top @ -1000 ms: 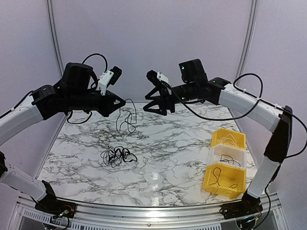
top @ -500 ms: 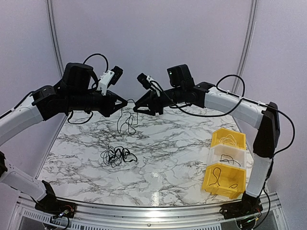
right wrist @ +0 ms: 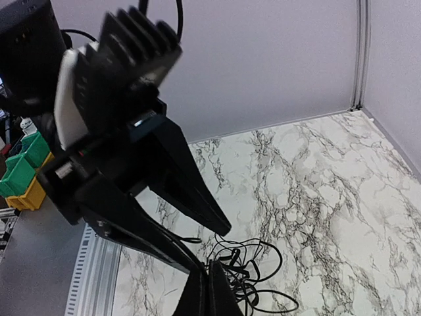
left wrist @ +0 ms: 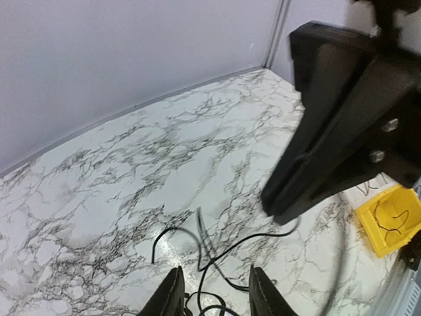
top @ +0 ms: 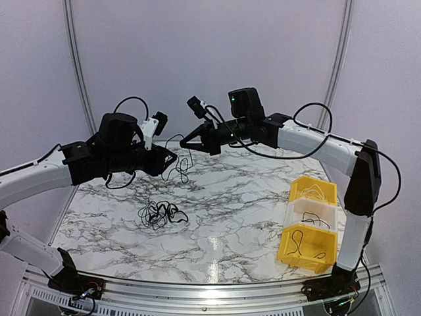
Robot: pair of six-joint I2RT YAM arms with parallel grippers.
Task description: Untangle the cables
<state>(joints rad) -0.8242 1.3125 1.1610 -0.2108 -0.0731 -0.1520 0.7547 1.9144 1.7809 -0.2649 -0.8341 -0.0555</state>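
The right tool [top: 185, 141] has its fingers pressed together on a thin black cable [top: 179, 168], which hangs in loops above the far-left part of the worktop [top: 243, 204]. The left tool [top: 170, 158], just beside it, stands spread, with that cable running down between its fingers [left wrist: 172, 297]. The other cables [top: 160, 214] lie in a small dark tangle toward the worktop's near-left corner, well apart from the yellow bins [top: 306, 260] along its right edge.
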